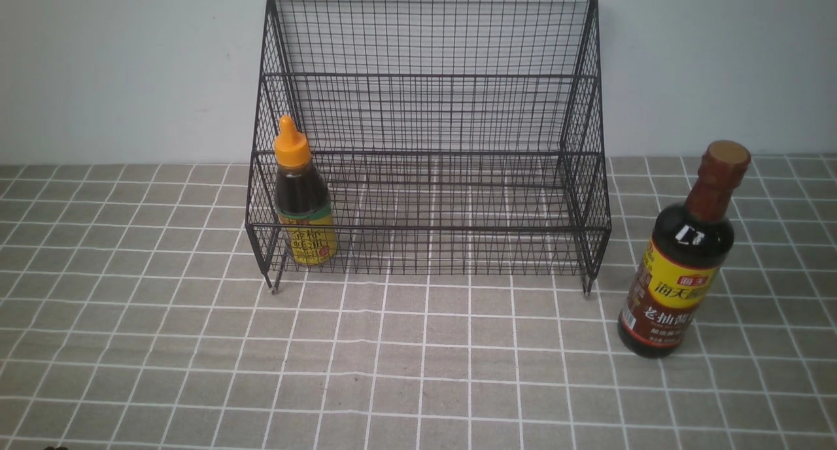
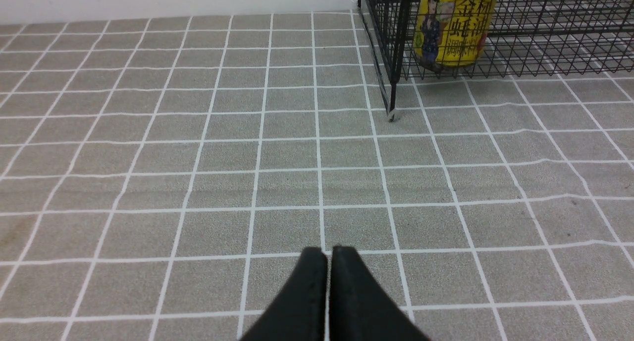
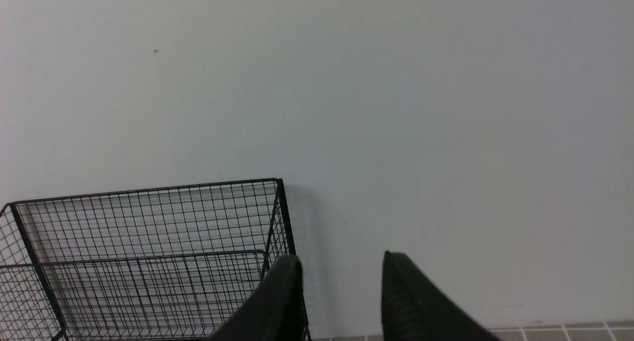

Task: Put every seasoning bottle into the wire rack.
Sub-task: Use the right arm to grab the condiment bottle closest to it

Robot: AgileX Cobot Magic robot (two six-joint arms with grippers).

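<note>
The black wire rack [image 1: 428, 77] stands at the back centre against the wall. A small squat seasoning bottle [image 1: 302, 198] with an orange pointed cap and yellow label stands upright inside the rack's lower left corner; its label [image 2: 455, 26] shows in the left wrist view. A taller bottle [image 1: 683, 254] with a brown-red cap stands upright on the cloth, right of the rack and outside it. My left gripper [image 2: 328, 254] is shut and empty, low over the cloth, well short of the rack's foot [image 2: 392, 115]. My right gripper [image 3: 342, 261] is open and empty, facing the wall beside the rack's right end [image 3: 282, 207]. Neither arm shows in the front view.
A grey cloth [image 1: 418, 371] with a white grid covers the table. A plain pale wall [image 1: 131, 64] rises straight behind the rack.
</note>
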